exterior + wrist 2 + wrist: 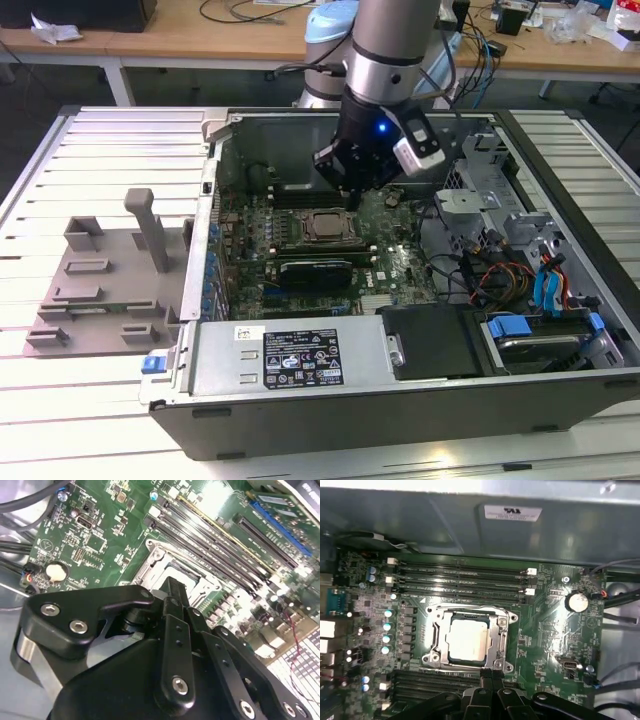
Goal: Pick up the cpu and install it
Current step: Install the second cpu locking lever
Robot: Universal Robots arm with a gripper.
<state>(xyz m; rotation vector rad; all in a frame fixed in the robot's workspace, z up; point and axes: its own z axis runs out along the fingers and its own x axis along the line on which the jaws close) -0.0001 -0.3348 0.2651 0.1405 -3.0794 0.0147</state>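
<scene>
The cpu [466, 639] lies flat in the metal-framed socket [433, 639] on the green motherboard, its pale silver top showing. In the exterior view the cpu [324, 225] sits mid-board inside the open computer case [290, 385]. My gripper [351, 203] hangs just above the socket's edge, on the side towards the exterior view's right. In both wrist views the black fingers [490, 672] are pressed together with nothing between them. The fingertips [172, 586] hover over the socket frame [161, 560], apart from the chip.
A grey tray [95, 285] with moulded holders lies on the exterior view's left. A long black block [315, 270] sits just in front of the socket. Memory slots [465, 577] run behind it. Cables [500, 280] and drive bays crowd the case's right side.
</scene>
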